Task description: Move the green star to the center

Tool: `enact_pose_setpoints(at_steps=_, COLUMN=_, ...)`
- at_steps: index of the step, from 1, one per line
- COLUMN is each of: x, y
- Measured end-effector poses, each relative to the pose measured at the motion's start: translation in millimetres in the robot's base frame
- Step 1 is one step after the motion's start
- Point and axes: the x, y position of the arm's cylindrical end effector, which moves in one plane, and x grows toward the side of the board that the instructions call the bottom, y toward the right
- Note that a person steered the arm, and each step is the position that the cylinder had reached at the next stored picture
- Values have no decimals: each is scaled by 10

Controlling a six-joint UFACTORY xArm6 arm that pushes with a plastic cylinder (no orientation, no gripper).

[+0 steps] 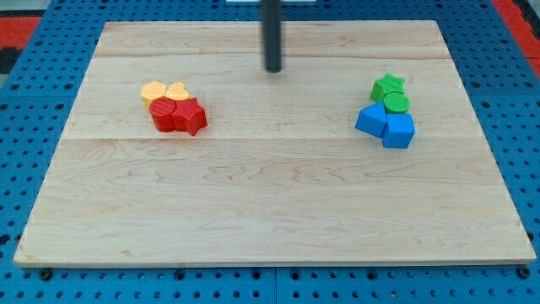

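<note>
The green star (387,85) lies at the view's right on the wooden board (270,194), touching a green round block (396,103) just below it. Two blue blocks sit under those: a blue block (370,120) on the left and a blue cube (399,131) on the right. My tip (272,69) is near the view's top centre, well to the left of the green star and apart from every block.
At the view's left a cluster holds a yellow hexagonal block (153,91), a yellow heart (176,90), a red block (164,113) and a red star (191,116). A blue perforated surface (25,127) surrounds the board.
</note>
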Motion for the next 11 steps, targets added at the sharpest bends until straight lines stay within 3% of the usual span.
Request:
enact_pose_setpoints(at_steps=1, x=-34, y=937)
enact_pose_setpoints(at_steps=2, x=221, y=1721)
enact_pose_setpoints(at_steps=3, x=514, y=1880)
enact_pose_setpoints(at_steps=5, x=968, y=1462)
enact_pose_setpoints(at_steps=7, x=661, y=1520)
enact_pose_setpoints(at_steps=9, x=178, y=272)
enact_pose_setpoints(at_steps=11, x=160, y=-87)
